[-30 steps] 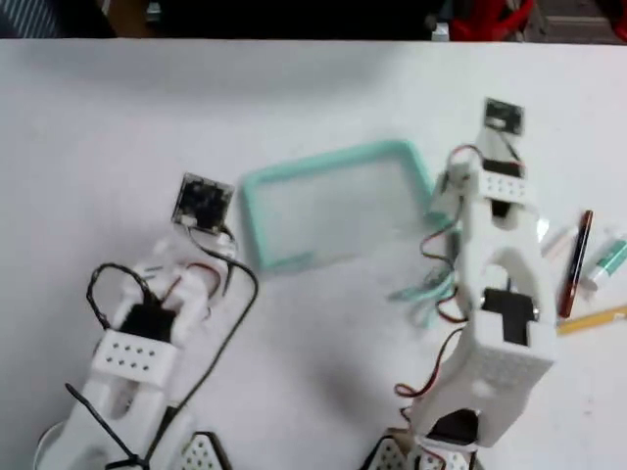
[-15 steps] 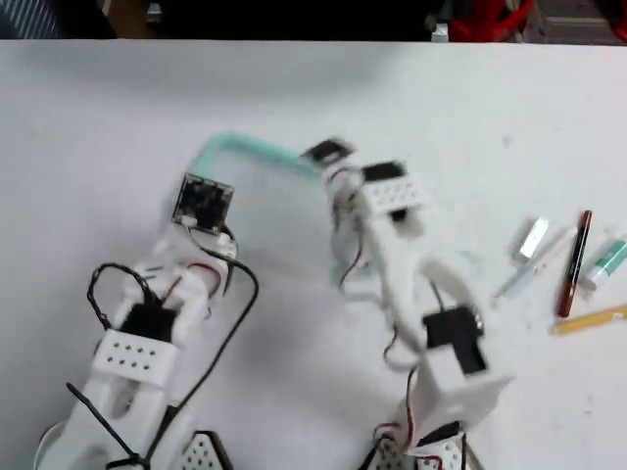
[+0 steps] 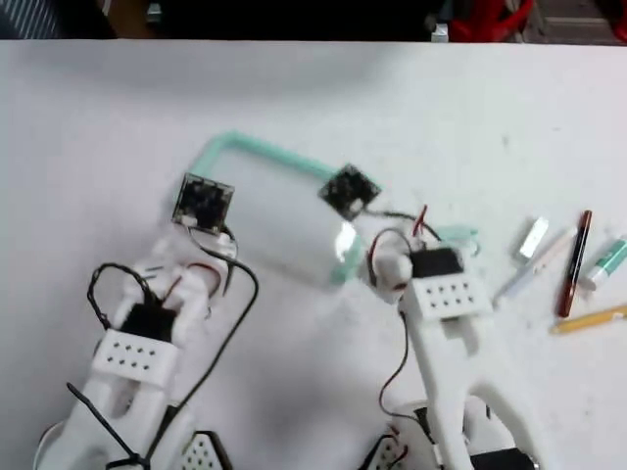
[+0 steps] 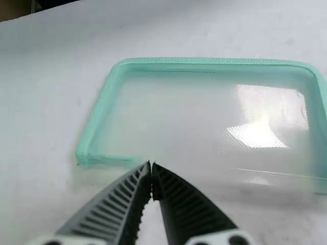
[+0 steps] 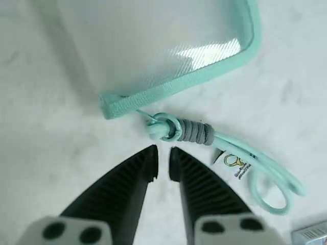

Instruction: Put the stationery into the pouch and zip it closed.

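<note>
The clear pouch [image 3: 265, 196] with a teal edge lies tilted on the white table, between both arms. Its teal zip cord [image 5: 166, 127] with a grey bead [image 5: 196, 131] trails from one corner. My right gripper [image 5: 162, 155] hovers just short of that cord, open by a narrow gap, holding nothing. My left gripper [image 4: 151, 168] is shut, its tips at the pouch's [image 4: 204, 112] near edge. The stationery lies at the right: a dark red pen [image 3: 574, 262], a white pen [image 3: 534, 266], a yellow pencil [image 3: 588, 320], a green-white tube [image 3: 607, 259] and a small white piece [image 3: 532, 238].
The white table [image 3: 118, 108] stretches bare behind and left of the pouch. Its far edge meets a dark background. Red and black cables [image 3: 402, 245] hang from the right arm. The left arm's black cable [image 3: 235, 313] loops over the table near the front.
The right arm swung left over the pouch and drew back. The pouch slid left toward the left arm and turned. The left arm stayed put.
</note>
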You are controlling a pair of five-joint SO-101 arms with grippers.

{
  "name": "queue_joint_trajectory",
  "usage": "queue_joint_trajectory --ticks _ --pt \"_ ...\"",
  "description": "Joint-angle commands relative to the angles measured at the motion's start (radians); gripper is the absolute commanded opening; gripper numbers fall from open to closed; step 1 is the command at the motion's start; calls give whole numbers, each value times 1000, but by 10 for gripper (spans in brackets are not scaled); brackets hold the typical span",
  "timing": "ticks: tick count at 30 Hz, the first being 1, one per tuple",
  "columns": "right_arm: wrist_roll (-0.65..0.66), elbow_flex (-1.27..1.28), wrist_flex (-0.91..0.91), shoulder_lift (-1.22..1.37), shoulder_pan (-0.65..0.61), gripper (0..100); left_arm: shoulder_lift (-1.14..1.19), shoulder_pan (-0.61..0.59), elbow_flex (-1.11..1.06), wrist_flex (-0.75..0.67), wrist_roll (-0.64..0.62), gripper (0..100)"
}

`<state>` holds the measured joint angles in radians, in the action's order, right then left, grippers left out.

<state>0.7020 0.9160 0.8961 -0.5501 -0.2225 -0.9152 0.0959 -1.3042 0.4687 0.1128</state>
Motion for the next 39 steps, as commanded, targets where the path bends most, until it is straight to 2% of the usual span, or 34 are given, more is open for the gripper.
queue_joint_trajectory --ticks 1,2,6,12,19,21,25,27,33,36,39 --pt "18 15 -44 -18 21 259 -22 8 6 -21 12 27" --pt "18 15 -44 -2 16 284 -22 8 6 -21 12 27" --pt "18 -52 -31 99 -24 241 -22 8 5 -23 12 27" --pt "-29 -281 79 395 -35 235 -21 8 5 -21 12 27" --pt "21 -381 85 581 -39 232 -22 8 5 -25 12 27" --pt "26 -387 85 607 -44 204 -22 8 5 -25 12 27" --pt "26 -387 54 618 -39 60 -22 8 5 -25 12 27" --pt "25 -387 48 621 -36 20 -22 8 5 -25 12 27" --pt "18 -382 59 596 -28 18 -22 8 5 -25 12 28" --pt "11 -381 104 501 -1 18 -22 8 5 -23 12 28" --pt "-74 -354 117 378 18 18 -21 8 6 -17 12 62"
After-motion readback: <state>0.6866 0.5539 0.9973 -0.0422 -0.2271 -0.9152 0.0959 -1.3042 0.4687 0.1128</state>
